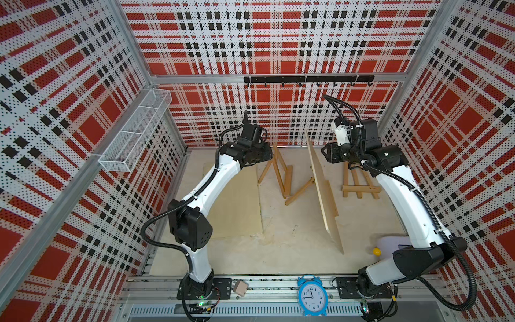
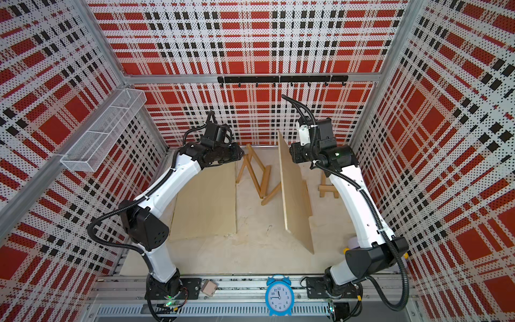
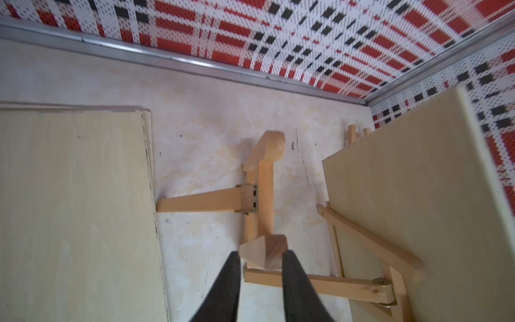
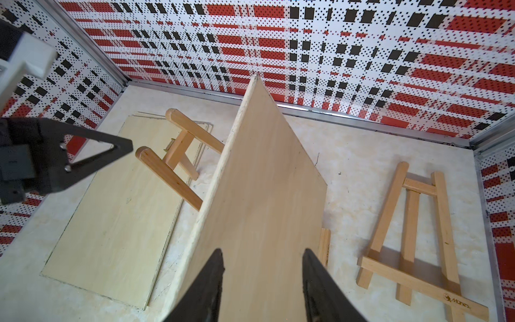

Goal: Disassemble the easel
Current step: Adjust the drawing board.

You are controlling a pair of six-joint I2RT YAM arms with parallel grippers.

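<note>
Left gripper [image 3: 263,253] is seen part open over the top end of the easel [image 3: 266,195]; the easel is found standing just above centre in both top views. Right gripper [image 4: 263,251] is held, jaws apart, over the leaning board [image 4: 264,181], just right of the easel.

left gripper [image 3: 262,258]: part open, dark fingers [image 3: 227,281] over top end of easel [image 3: 264,189] | easel: standing on tabletop [image 3: 211,133], back leg splayed out to edge of flat boards [image 3: 75,195] | tilted board [image 3: 404,195]: propped on second easel [image 3: 370,241], upper edge blurred | third easel [image 3: 352,135]: tips only, near tabletop's far corner
</note>
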